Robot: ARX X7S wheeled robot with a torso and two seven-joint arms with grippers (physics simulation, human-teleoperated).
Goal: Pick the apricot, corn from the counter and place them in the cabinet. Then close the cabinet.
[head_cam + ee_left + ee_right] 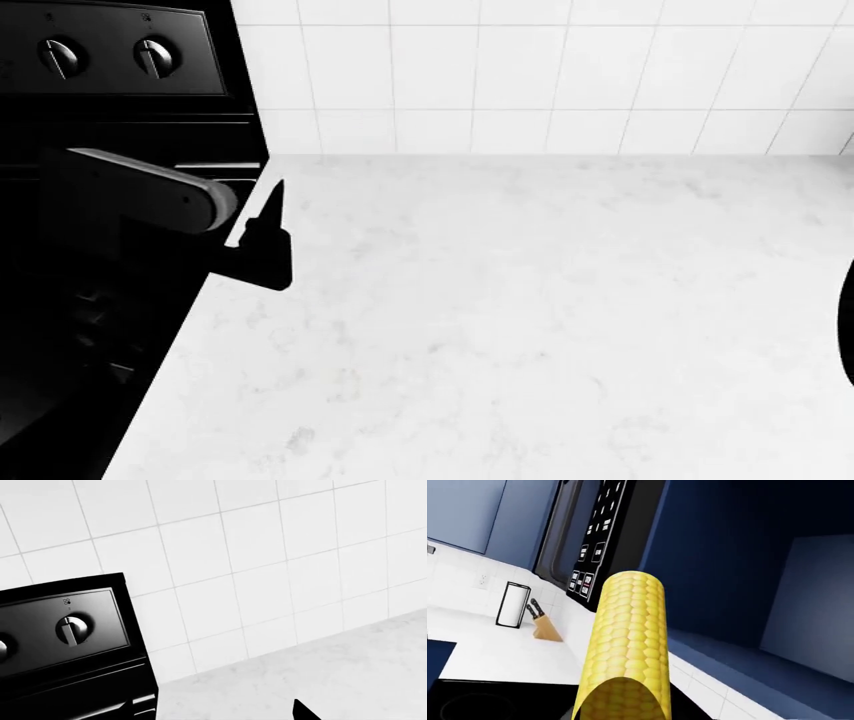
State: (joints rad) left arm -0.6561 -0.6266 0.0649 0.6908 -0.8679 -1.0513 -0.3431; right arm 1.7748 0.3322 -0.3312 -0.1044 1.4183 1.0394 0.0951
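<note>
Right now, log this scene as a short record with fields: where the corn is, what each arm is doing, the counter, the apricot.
corn: the corn fills the right wrist view, close to the camera, in front of an open dark blue cabinet
right gripper: jaws not visible; corn appears held
left gripper: the left gripper over the counter's edge beside the black stove; jaw state unclear
counter: the counter is white stone-look
apricot: not visible in any view

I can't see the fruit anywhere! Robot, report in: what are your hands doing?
Right gripper: out of sight, bright yellow kernelled corn cob fills its camera, apparently held, near the dark blue cabinet opening. Left gripper: empty over white marbled counter. Apricot not visible.
</note>
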